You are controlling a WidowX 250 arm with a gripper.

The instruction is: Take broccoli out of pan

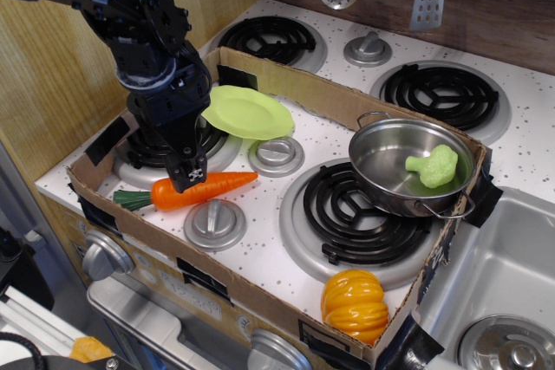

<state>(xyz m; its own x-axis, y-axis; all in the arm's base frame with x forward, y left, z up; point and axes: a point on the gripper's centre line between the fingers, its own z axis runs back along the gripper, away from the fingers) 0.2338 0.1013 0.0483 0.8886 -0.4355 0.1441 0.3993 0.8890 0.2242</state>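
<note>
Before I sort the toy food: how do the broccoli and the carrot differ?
The broccoli is light green, bumpy and compact; the carrot is orange, long and tapered with a dark green top. The broccoli sits inside the pan; the carrot lies flat on the stovetop, under the gripper. Both are toy vegetables.

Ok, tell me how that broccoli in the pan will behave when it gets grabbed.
The broccoli looks like a rigid, light toy, so it should probably lift easily. Its bumpy rounded head may slip between the fingers. Lying loose on the pan's shiny floor, it could slide or roll if nudged.
</note>
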